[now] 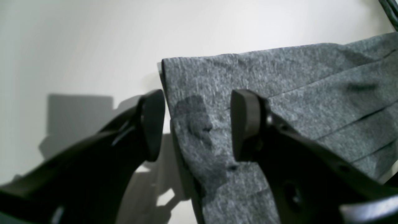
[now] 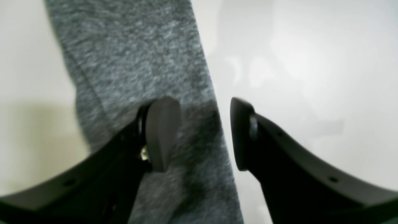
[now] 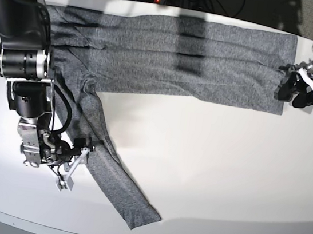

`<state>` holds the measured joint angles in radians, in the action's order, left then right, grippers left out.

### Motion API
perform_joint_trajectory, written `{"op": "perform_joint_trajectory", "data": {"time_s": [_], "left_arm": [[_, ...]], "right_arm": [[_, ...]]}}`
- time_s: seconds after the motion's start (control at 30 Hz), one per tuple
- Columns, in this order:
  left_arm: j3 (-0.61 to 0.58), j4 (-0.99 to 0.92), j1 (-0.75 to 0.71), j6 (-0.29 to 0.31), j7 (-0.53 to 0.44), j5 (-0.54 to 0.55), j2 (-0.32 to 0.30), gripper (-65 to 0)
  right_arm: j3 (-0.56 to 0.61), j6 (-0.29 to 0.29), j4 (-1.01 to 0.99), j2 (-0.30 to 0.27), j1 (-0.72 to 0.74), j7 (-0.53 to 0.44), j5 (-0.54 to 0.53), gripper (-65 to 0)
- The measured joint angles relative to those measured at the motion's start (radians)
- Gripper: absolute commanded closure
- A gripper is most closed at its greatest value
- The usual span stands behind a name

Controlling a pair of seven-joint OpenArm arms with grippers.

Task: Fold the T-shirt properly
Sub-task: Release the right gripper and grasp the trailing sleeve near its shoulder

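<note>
While both my grippers, left [image 1: 192,124] and right [image 2: 205,133], gape over shirt [image 3: 176,56] edges, closing shallow could pinch one layer and drag it askew.

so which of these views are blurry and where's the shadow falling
Right wrist view: soft throughout, T-shirt knit smeared. Left wrist view: left hand sharp, hard shadow on the table. Base view: crisp, dark bands across the cloth.

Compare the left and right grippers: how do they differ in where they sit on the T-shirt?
The left gripper sits at the T-shirt's folded body edge; the right gripper sits at the loose sleeve. Left straddles a corner; right straddles a long side edge. Both are open, holding nothing.
</note>
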<state>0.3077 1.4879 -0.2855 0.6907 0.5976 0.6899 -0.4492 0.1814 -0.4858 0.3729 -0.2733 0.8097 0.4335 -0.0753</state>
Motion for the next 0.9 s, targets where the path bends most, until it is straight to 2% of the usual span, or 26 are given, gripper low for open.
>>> {"op": "perform_joint_trajectory", "data": {"time_s": [0.17,0.37,0.4,0.5,0.57,0.7,0.87,0.9], "left_arm": [[0.000,0.000,0.000,0.000,0.000,-0.001,0.001,-33.1],[0.000,0.000,0.000,0.000,0.000,-0.001,0.001,-33.1],[0.000,0.000,0.000,0.000,0.000,-0.001,0.001,-33.1],[0.000,0.000,0.000,0.000,0.000,-0.001,0.000,-33.1],[0.000,0.000,0.000,0.000,0.000,-0.001,0.001,-33.1],[0.000,0.000,0.000,0.000,0.000,-0.001,0.000,-33.1],[0.000,0.000,0.000,0.000,0.000,-0.001,0.000,-33.1],[0.000,0.000,0.000,0.000,0.000,-0.001,0.000,-33.1]], "right_arm": [[0.000,0.038,-0.019,0.002,-0.001,-0.018,0.066,-30.1],[-0.002,0.037,-0.020,-0.006,-0.004,-0.010,0.045,-30.0],[-0.002,0.035,-0.020,-0.006,-0.006,-0.002,0.024,-30.0],[-0.002,-0.020,-0.020,-0.003,-0.006,0.042,-0.010,-30.0],[-0.002,-0.020,-0.020,0.002,-0.007,0.046,-0.014,-29.9],[-0.002,-0.020,-0.020,0.002,-0.007,0.065,-0.014,-20.1],[-0.002,-0.019,-0.020,0.002,-0.006,0.069,-0.014,0.0],[-0.002,-0.019,-0.019,0.002,-0.006,0.069,-0.014,0.0]]}}
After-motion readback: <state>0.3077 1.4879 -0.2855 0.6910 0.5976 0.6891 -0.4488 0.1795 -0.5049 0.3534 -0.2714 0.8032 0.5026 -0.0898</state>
